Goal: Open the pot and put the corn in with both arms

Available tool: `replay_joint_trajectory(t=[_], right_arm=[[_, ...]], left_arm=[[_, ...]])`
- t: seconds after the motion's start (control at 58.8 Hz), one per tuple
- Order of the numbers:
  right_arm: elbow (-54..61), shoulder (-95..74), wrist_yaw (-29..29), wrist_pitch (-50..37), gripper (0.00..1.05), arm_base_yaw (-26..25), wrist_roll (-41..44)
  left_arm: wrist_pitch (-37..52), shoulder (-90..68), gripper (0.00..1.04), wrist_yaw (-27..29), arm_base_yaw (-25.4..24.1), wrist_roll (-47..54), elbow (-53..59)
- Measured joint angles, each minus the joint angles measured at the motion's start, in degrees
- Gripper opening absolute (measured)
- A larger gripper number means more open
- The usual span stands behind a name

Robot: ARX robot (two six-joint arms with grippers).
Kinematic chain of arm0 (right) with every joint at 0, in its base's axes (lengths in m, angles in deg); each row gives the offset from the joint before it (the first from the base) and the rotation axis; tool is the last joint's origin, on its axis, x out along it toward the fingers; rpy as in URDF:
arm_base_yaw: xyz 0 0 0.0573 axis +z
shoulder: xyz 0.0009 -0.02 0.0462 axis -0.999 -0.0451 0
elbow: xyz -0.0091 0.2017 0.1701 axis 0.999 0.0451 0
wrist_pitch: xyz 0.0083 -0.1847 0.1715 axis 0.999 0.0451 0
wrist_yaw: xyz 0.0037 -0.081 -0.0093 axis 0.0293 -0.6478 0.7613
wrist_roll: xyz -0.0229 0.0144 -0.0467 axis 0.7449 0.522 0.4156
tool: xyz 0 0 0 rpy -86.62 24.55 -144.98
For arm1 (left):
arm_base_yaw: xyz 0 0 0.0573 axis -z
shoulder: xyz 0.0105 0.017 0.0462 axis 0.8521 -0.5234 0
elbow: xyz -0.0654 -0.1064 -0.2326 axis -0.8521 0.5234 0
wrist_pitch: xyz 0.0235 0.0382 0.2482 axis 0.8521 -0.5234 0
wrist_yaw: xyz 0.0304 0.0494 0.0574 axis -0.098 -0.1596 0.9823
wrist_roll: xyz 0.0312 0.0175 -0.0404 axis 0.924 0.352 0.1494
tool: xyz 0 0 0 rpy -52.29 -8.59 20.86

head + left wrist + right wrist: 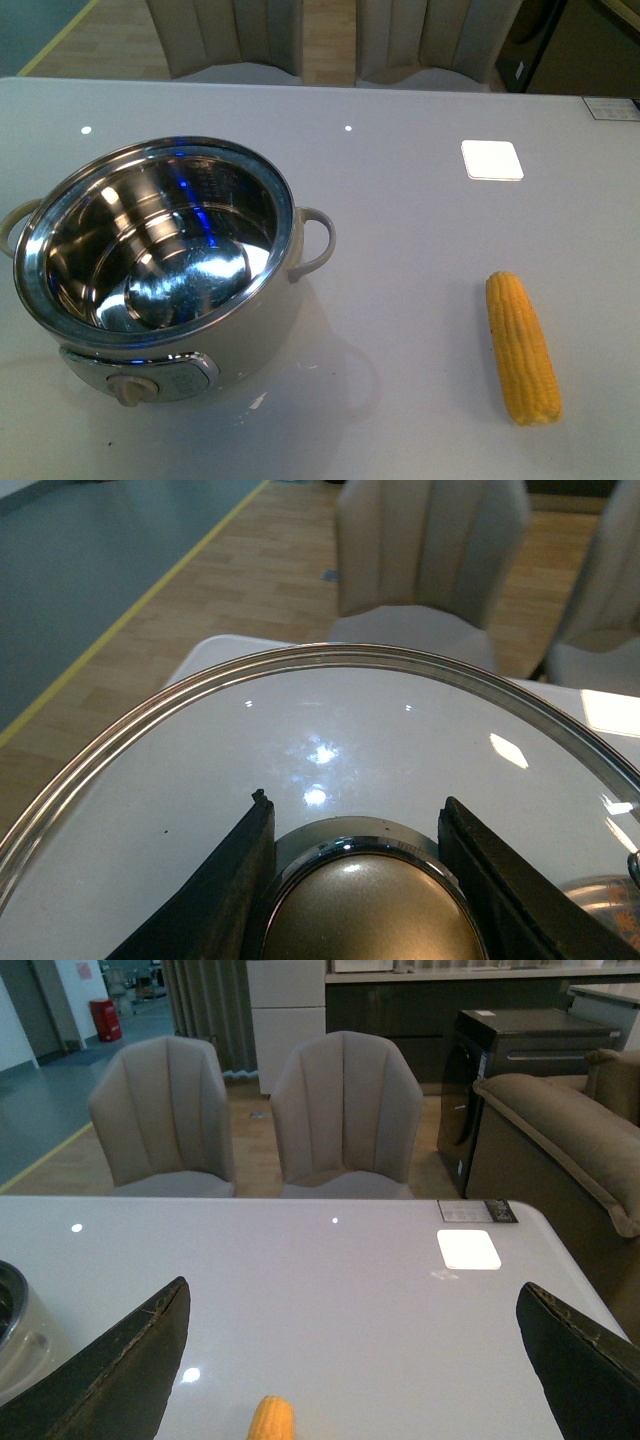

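While my left gripper (356,815) pinches its black fingers (235,880) on both sides of the bronze knob (365,905), it carries the glass lid (200,770) clear of the pot, leaving the mouth free for loading. My right gripper (352,1295) hangs empty with jaws spread wide high above the table and back from the corn (271,1420), which I judge to be a waiting stance. Out on the white table (420,250), the pot (292,215) stands uncovered at left, steel bowl empty, and the corn lies flat well to its right.

Tally: one pot (268,322), one corn cob (522,347), one glass lid (300,742), two upholstered chairs (343,1110), one surface (420,250).
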Motion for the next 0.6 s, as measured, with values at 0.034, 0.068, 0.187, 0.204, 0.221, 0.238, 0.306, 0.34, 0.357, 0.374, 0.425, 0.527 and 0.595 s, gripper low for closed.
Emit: replay_joint_trajectory(t=[0.034,0.068,0.187,0.204,0.221,0.238,0.306,0.34,0.357,0.374,0.425,0.527,0.595], right_arm=[[0.0,0.0,0.0,0.0,0.96,0.0,0.0],[0.0,0.0,0.0,0.0,0.96,0.0,0.0],[0.0,0.0,0.0,0.0,0.96,0.0,0.0],[0.0,0.0,0.0,0.0,0.96,0.0,0.0],[0.0,0.0,0.0,0.0,0.96,0.0,0.0],[0.0,0.0,0.0,0.0,0.96,0.0,0.0],[0.0,0.0,0.0,0.0,0.96,0.0,0.0],[0.0,0.0,0.0,0.0,0.96,0.0,0.0],[0.0,0.0,0.0,0.0,0.96,0.0,0.0],[0.0,0.0,0.0,0.0,0.96,0.0,0.0],[0.0,0.0,0.0,0.0,0.96,0.0,0.0],[0.0,0.0,0.0,0.0,0.96,0.0,0.0],[0.0,0.0,0.0,0.0,0.96,0.0,0.0]], left_arm=[[1.6,-2.1,0.43,-0.6,-2.6,0.6,0.0],[2.8,-3.8,0.43,-0.9,-4.5,1.0,0.0],[7.2,-10.6,0.43,-1.6,-10.0,2.1,0.0],[7.6,-11.3,0.43,-1.7,-10.4,2.1,0.0],[8.5,-12.5,0.43,-1.8,-11.1,2.1,0.0],[9.2,-13.7,0.43,-2.0,-11.7,2.1,0.0],[11.6,-17.2,0.43,-2.5,-13.2,2.1,0.0],[12.7,-19.0,0.43,-2.7,-13.8,2.1,-0.1],[13.0,-19.5,0.43,-2.8,-14.0,2.1,-0.2],[13.6,-20.7,0.43,-2.9,-14.3,2.1,-0.3],[15.1,-23.4,0.43,-3.3,-14.9,2.1,-0.6],[17.3,-28.1,0.43,-3.5,-15.5,2.0,-1.8],[18.8,-31.0,0.43,-3.5,-15.6,2.0,-2.8]])
